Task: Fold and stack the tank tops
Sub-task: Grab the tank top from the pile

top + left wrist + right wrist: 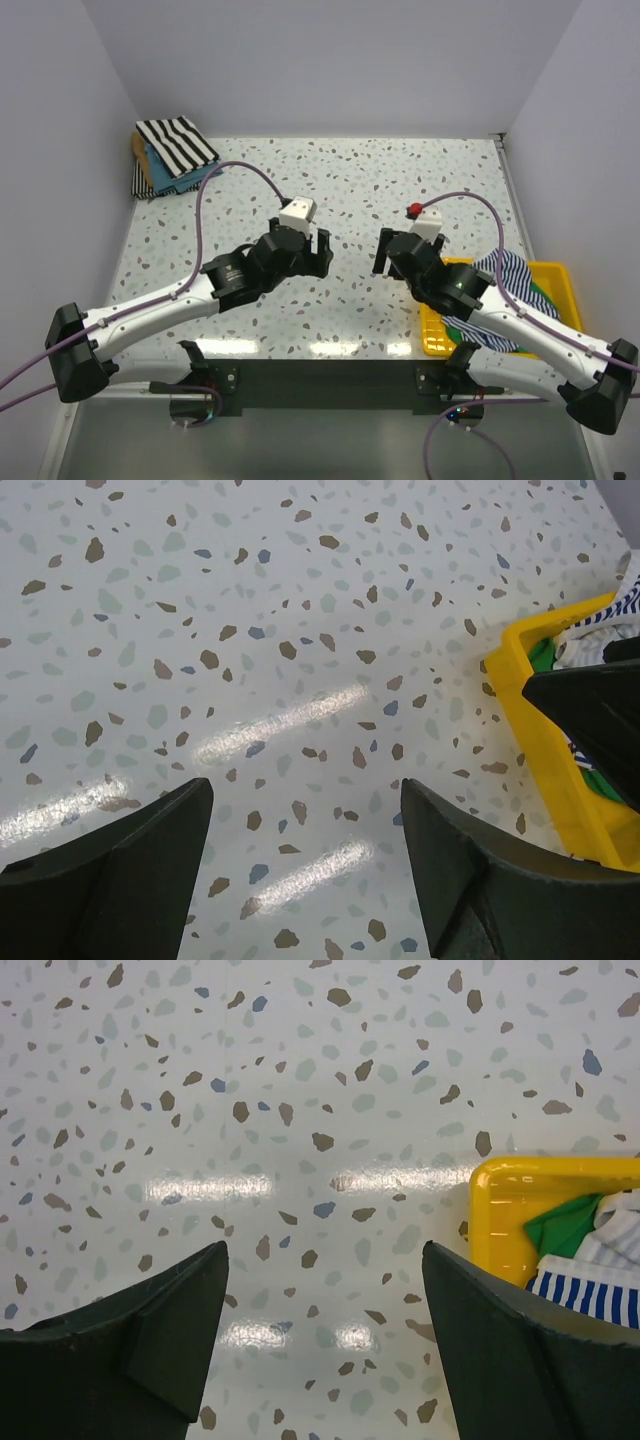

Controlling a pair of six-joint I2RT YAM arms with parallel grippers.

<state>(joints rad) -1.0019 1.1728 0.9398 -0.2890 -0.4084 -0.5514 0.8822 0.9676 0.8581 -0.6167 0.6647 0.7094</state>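
Speckled terrazzo-look white tabletop (400,180), glossy enough to throw back streaks of overhead light, boxed in by plain pale walls (300,60) on three sides. The left arm (160,305) and right arm (530,325) both hang over the bare middle, jaws spread wide on each, gripping nothing. A yellow plastic tray (555,272) sits lower right, with a thin blue-and-white striped tank top (510,270) spilling over its rim and a bright green tank top (565,1225) bunched beside it inside. The upper left corner has a folded stack: bold black-and-white striped tank top (175,142) on top, teal tank top (150,158) and tan tank top (134,146) peeking out below.
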